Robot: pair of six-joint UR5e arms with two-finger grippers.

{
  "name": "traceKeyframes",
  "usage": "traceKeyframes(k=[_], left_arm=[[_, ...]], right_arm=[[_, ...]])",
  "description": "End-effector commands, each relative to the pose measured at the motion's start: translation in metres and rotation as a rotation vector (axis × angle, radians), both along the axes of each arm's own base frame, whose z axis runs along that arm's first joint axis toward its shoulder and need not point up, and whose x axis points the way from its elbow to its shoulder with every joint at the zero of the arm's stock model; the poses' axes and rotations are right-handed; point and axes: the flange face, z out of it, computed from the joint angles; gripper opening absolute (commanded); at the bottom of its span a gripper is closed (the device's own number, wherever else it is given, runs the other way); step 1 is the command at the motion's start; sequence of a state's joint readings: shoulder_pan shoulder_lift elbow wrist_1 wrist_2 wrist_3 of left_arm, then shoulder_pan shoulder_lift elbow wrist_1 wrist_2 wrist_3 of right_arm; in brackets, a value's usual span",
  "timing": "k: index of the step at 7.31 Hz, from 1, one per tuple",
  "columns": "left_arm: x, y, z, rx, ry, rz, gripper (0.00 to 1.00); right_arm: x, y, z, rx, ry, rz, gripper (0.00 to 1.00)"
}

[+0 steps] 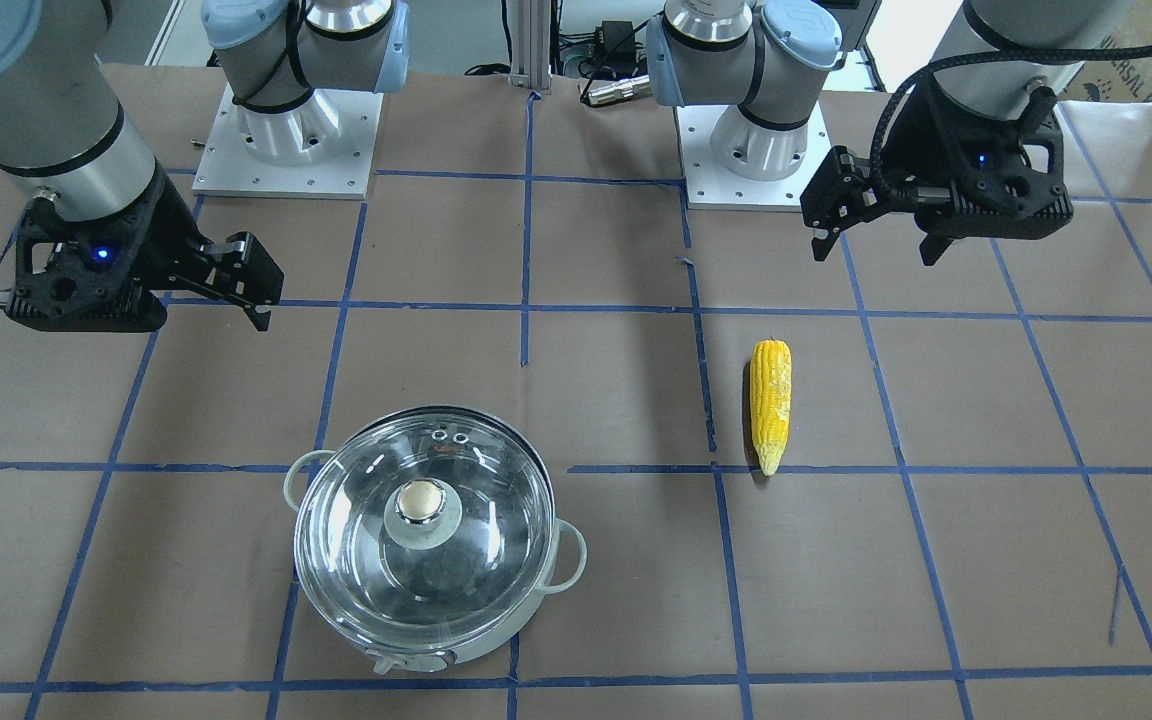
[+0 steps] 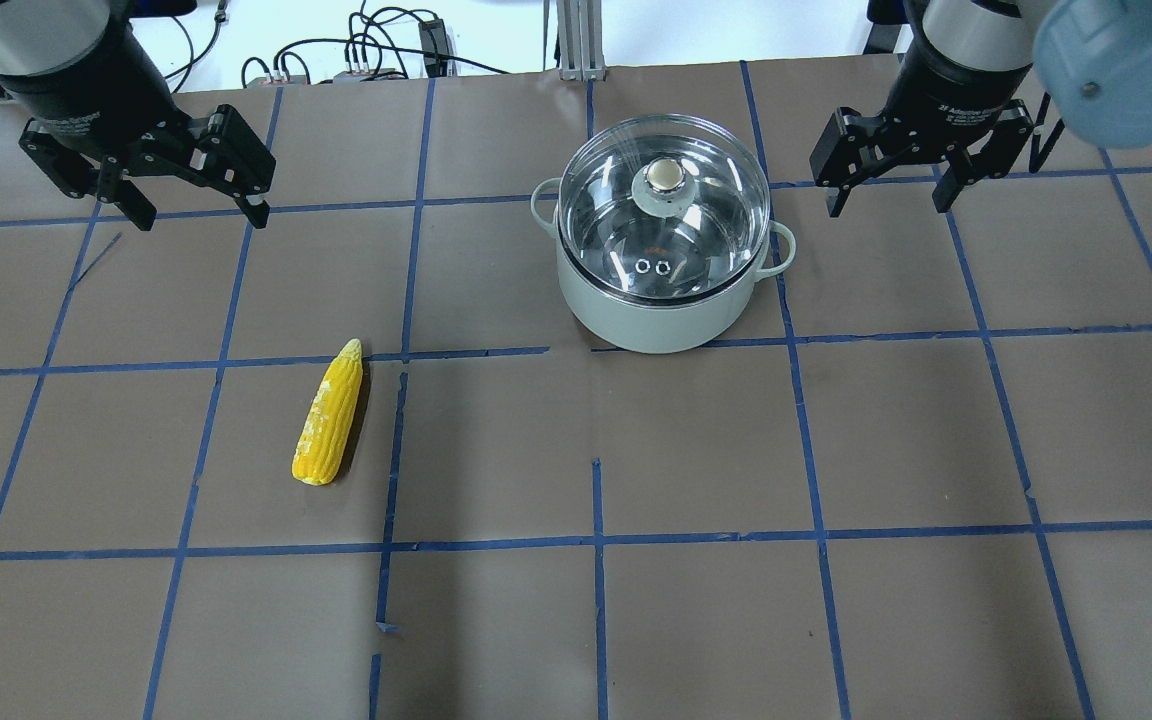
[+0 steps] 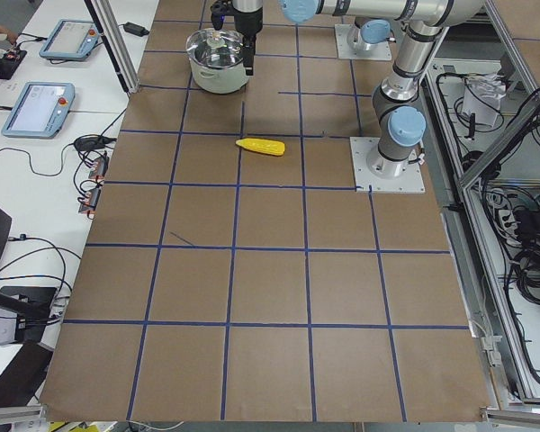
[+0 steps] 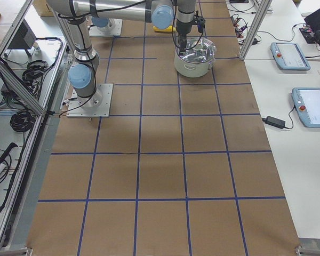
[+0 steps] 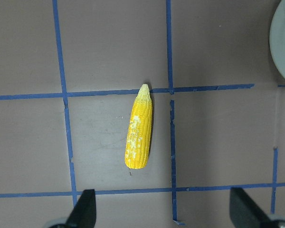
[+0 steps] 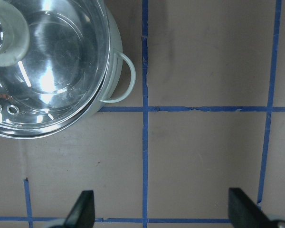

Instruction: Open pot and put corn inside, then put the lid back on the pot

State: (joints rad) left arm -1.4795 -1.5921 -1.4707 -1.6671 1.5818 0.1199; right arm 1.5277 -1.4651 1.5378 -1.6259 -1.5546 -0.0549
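Overhead exterior shows the corn (image 2: 328, 412) lying midway between near and far edges of the table (image 2: 696, 450), toward its left edge. Its long axis runs near-to-far, with the tapered tip toward the far edge. It looks light, stiff and ridged, so pinch across the thick middle. Farther off, by the far edge just right of centre, the pot (image 2: 661, 305) wears its glass lid (image 2: 711, 200), likely slick and fragile; lift it by the knob (image 2: 664, 180). Beyond, the left gripper (image 2: 203, 215) and right gripper (image 2: 886, 205) hang spread and empty.
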Motion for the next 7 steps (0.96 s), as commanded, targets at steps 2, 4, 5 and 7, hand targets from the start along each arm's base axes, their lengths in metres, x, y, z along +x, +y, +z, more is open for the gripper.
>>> traceKeyframes(k=[2, 4, 5, 7], left_arm=[[0.0, 0.0, -0.005, 0.007, 0.001, 0.001, 1.0], [0.0, 0.0, -0.006, 0.01, 0.003, 0.001, 1.0], [0.0, 0.0, -0.006, 0.01, 0.004, 0.001, 1.0], [0.0, 0.001, -0.01, 0.019, 0.005, 0.003, 1.0]], right_arm=[[0.002, 0.0, -0.002, 0.004, -0.001, 0.004, 1.0], [0.002, 0.0, -0.003, 0.005, 0.001, 0.005, 1.0], [0.002, -0.001, -0.001, 0.001, -0.001, 0.004, 1.0], [0.031, -0.012, 0.0, -0.087, -0.007, 0.017, 1.0]])
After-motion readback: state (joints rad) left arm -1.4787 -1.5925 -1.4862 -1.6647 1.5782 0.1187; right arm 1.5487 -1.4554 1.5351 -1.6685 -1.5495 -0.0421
